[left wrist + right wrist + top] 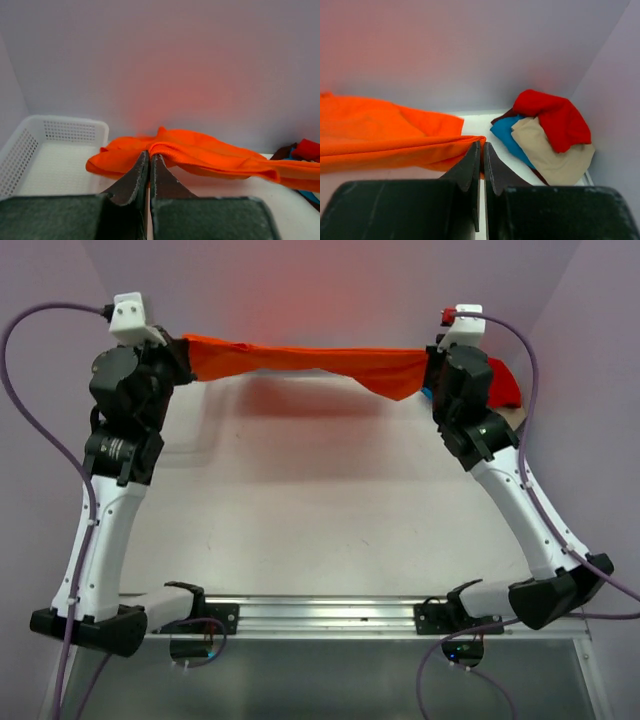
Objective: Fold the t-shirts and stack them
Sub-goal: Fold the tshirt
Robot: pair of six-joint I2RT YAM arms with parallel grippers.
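The bright orange t-shirt (310, 362) hangs stretched in the air between both grippers at the far side of the table. My left gripper (178, 348) is shut on its left end, seen in the left wrist view (149, 154) with orange cloth (210, 152) bunched at the tips. My right gripper (432, 368) is shut on its right end, seen in the right wrist view (482, 145) with the orange cloth (385, 135) running off left. A heap of red (555, 117), beige (550, 150) and teal-blue (507, 132) t-shirts lies in the far right corner.
A white plastic mesh basket (30, 150) stands at the far left, below the shirt's left end. The red shirt of the heap shows behind my right arm (503, 380). Pale walls close the table at the back and sides.
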